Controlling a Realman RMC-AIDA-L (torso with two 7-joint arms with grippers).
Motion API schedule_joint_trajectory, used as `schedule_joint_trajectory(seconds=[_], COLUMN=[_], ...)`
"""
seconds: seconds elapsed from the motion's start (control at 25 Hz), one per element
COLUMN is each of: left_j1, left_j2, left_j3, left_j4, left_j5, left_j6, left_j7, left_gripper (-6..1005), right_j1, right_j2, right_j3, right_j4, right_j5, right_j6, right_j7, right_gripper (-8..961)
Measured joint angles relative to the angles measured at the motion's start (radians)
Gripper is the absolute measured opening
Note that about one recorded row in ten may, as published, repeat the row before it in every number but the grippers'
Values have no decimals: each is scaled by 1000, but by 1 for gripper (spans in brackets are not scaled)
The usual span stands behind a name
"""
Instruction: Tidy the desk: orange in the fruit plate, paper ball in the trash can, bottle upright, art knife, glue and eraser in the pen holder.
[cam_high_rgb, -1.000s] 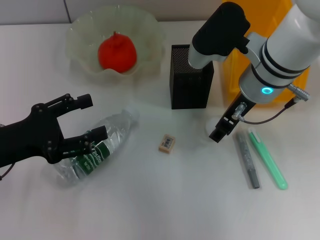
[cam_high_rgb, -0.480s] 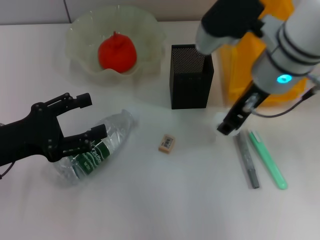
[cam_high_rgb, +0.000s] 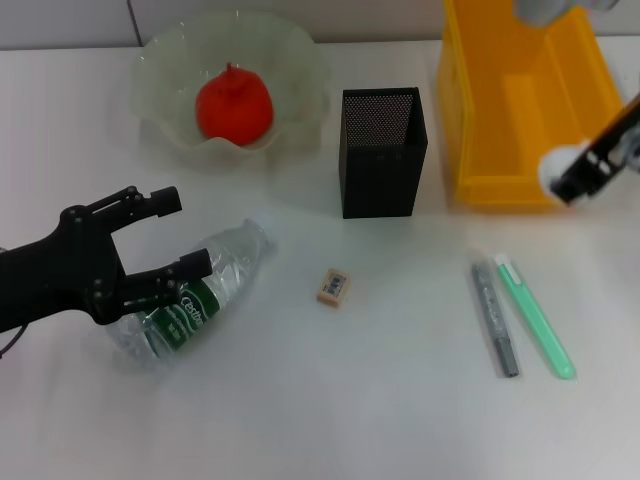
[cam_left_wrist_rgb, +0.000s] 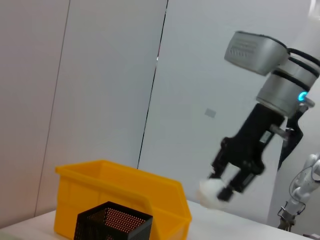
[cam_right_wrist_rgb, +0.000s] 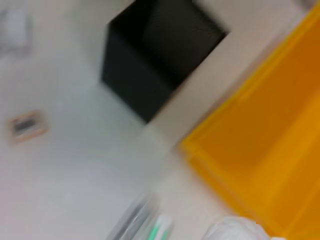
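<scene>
From the head camera, the right gripper (cam_high_rgb: 578, 178) hangs at the right edge, its dark fingers pinched on the paper ball (cam_high_rgb: 556, 167), a wrinkly white lump held over the near right corner of the trash can (cam_high_rgb: 520, 100), a glossy yellow rectangular bin. Left of the bin stands the pen holder (cam_high_rgb: 380, 165), a square black mesh cup. The orange (cam_high_rgb: 233, 106) sits in the scalloped pale-green glass fruit plate (cam_high_rgb: 160, 70) at far left. The left gripper (cam_high_rgb: 145, 240), matte black, has its fingers spread well above the lying clear bottle (cam_high_rgb: 195, 295). The tan eraser (cam_high_rgb: 334, 285) lies mid-table; a grey pen-shaped stick (cam_high_rgb: 495, 318) and a green one (cam_high_rgb: 536, 315) lie near right.

The left wrist camera shows the right gripper (cam_left_wrist_rgb: 227, 190) clamping the white lump (cam_left_wrist_rgb: 212, 191) just past the bin's rim (cam_left_wrist_rgb: 120, 175).

The right wrist camera, blurred, shows mesh cup (cam_right_wrist_rgb: 160, 55), bin wall (cam_right_wrist_rgb: 260, 135) and eraser (cam_right_wrist_rgb: 26, 126).
</scene>
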Motion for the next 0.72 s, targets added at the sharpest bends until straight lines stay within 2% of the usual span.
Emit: schedule_joint_trajectory(seconds=[0.12,0.16,0.24,0.32,0.36,0.52,0.72], left_j1=[-1,-1,-5,-6,-5,-2,-5], left_j2=[0,0,1,2,4,7,14], left_j3=[-1,-1,-1,-2,-2,-2,-2], left_j4=[-14,-14,-24,-27,-27,-23,-18], left_j5=[0,0,0,1,1,2,2], left_j6=[-1,-1,-2,-2,-1,1,1], left_j7=[11,11,12,13,13,12,2], left_gripper=[860,860,861,861,861,860,860], right_j1=[-69,-69,-98,-137,-137,-159,-193], right_j2=[0,0,2,3,3,2,3], right_j3=[24,24,33,31,31,49,54], right_j4=[-13,-13,5,64,64,156,171], right_j5=[0,0,0,0,0,3,20], right_j6=[169,169,254,407,407,543,593], right_j7=[-29,-29,-45,-76,-76,-82,-92], right_gripper=[469,469,468,468,471,485,502])
